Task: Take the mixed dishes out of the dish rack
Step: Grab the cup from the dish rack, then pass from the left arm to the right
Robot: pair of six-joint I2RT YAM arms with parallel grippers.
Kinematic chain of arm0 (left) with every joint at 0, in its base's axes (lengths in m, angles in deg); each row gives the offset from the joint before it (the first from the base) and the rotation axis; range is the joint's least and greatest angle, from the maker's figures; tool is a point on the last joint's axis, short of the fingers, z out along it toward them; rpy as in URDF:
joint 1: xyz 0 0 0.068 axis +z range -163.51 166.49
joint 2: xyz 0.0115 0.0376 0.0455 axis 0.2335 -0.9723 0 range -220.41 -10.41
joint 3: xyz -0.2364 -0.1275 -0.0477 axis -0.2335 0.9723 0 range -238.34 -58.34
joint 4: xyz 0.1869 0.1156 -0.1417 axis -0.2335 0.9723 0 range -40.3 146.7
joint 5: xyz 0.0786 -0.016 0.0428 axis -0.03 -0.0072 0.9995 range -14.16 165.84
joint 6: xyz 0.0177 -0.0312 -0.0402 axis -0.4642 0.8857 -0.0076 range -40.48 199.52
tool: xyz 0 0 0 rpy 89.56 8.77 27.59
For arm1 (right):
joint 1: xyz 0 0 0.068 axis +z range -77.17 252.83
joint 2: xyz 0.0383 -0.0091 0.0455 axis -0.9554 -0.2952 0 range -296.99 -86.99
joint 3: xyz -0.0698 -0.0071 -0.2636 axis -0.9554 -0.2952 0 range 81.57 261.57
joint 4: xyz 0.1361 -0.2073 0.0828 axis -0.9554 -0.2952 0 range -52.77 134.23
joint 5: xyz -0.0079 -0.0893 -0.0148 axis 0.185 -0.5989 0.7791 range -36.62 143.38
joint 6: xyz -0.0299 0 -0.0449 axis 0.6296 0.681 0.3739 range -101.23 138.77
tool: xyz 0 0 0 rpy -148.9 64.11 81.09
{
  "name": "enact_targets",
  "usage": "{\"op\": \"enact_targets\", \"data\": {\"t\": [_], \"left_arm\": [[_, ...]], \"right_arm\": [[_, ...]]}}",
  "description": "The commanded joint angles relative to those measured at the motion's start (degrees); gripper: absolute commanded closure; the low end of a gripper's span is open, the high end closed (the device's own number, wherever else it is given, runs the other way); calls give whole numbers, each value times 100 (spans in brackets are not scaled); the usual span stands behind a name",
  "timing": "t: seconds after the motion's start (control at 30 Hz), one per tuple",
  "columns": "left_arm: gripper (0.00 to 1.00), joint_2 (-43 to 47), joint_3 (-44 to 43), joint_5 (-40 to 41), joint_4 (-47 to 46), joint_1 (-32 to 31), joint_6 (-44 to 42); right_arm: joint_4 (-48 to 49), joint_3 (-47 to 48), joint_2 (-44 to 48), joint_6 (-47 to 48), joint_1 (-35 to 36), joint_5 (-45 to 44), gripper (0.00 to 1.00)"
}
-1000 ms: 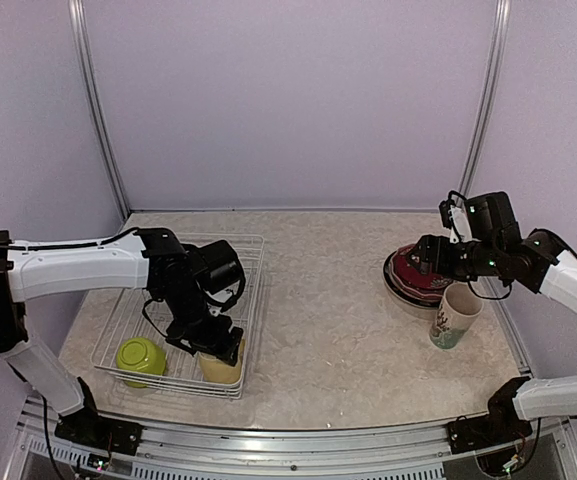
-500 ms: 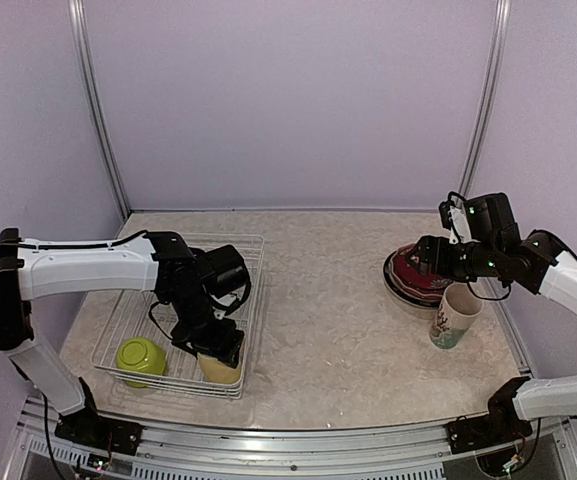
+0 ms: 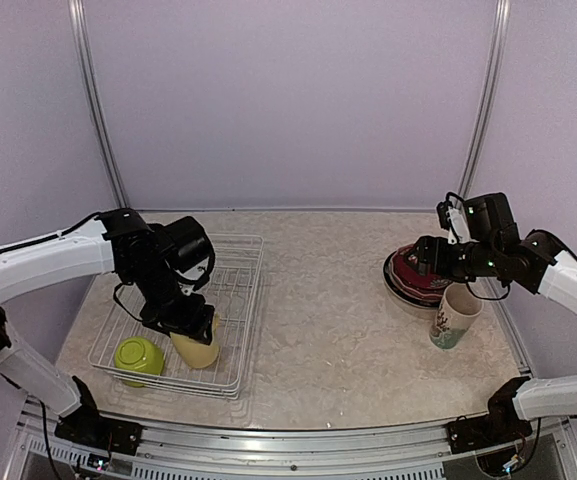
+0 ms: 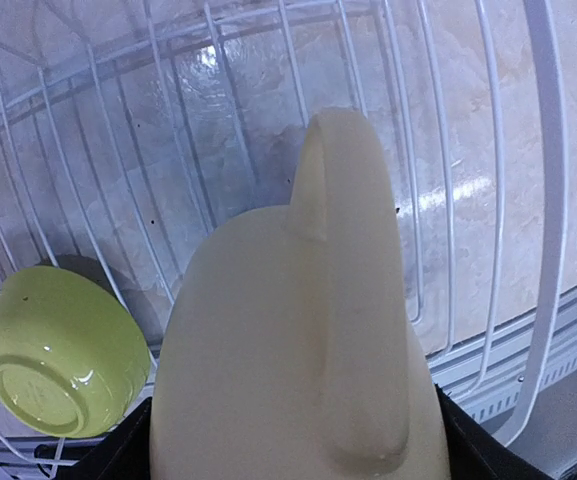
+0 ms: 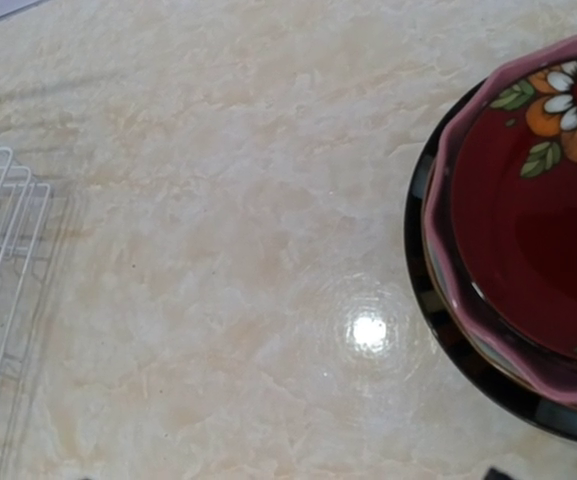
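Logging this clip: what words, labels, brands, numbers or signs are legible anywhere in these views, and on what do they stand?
No readable text in any view.
White floral mug: a plant print only, with no lettering that can be made out.
Dark red plate: painted daisies, no words.
Pale yellow mug, lime-green bowl, dish rack: plain and unmarked on the sides shown.

mug [image 3: 196, 350]: between the fingers of my left gripper [image 3: 192, 330], over the near right part of the rack [image 3: 236, 262].
bowl [image 3: 139, 357]: in the rack, left of my left gripper, by the near left corner.
rack: on the table [image 3: 318, 310], under my left gripper.
plates [image 3: 415, 278]: stacked on the table, beneath and right of my right gripper [image 3: 423, 256].
second mug [image 3: 455, 315]: just beside the stack, nearer me than my right gripper.
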Motion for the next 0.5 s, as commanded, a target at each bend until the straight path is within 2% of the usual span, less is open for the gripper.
{"op": "enact_targets", "data": {"t": [0.0, 0.23, 0.37, 0.47], "left_arm": [[38, 838, -340, -367, 80, 474, -255], [38, 1827, -444, -2030, -903, 1460, -592], [38, 1976, -558, -3433, -2138, 2213, -473], [38, 1829, -519, -4387, -3361, 2666, 24]], "right_arm": [[132, -81, -49, -58, -37, 104, 19], [369, -138, -172, -144, -22, 314, 19], [691, -203, -330, -316, 83, 546, 19], [878, -172, -494, -454, 260, 585, 19]]}}
